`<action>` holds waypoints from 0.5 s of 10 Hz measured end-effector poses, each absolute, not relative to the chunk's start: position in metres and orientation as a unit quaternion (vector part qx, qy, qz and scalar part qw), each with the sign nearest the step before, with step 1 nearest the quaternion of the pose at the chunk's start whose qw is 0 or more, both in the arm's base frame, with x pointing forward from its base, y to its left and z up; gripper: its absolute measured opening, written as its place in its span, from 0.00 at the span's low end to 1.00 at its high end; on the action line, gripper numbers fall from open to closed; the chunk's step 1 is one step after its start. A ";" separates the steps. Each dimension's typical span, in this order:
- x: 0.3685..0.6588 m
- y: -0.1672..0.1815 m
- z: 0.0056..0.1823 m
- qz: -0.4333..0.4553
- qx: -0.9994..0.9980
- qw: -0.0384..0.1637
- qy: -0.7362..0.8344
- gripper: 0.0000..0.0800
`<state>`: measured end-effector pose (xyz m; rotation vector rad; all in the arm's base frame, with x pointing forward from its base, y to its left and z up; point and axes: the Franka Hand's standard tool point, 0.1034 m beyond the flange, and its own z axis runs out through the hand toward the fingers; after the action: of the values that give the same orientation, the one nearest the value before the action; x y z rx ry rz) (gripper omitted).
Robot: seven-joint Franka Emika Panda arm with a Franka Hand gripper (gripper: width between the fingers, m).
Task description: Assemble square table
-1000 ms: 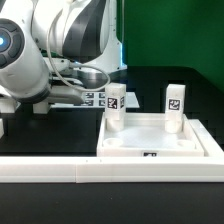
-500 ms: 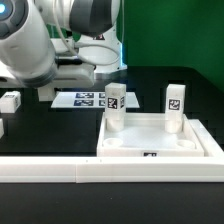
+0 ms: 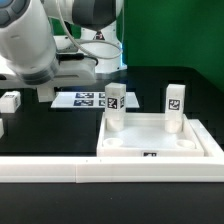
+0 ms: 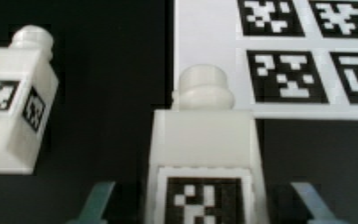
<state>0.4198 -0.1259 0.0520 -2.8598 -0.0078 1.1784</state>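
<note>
The white square tabletop (image 3: 130, 148) lies at the exterior view's right. Two tagged legs (image 3: 115, 102) (image 3: 175, 102) stand upright at its back corners. A loose leg (image 3: 10, 100) lies at the far left under the arm (image 3: 35, 45), and the gripper itself shows just right of it. In the wrist view, a tagged leg (image 4: 202, 150) is held above the black table, peg pointing away. My gripper (image 4: 204, 192) is closed on this leg, its fingers (image 4: 101, 203) on either side of it. A second leg (image 4: 16, 100) lies beside it.
The marker board (image 3: 85, 98) (image 4: 300, 50) lies flat behind the tabletop, just past the peg of the leg between my fingers. A long white border rail (image 3: 60, 172) runs along the table's front edge. A white piece (image 3: 2, 127) shows at the left edge.
The arm has swung up, uncovering the marker board and the loose leg. It has barely moved in the last half second.
</note>
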 end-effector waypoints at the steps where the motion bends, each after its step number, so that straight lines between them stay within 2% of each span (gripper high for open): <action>1: 0.421 -0.125 0.054 0.361 -0.932 0.024 -0.003 0.36; 5: 0.464 -0.120 0.073 0.250 -0.968 0.022 -0.005 0.36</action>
<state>0.4636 -0.1202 0.0729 -2.9992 -0.0141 0.7761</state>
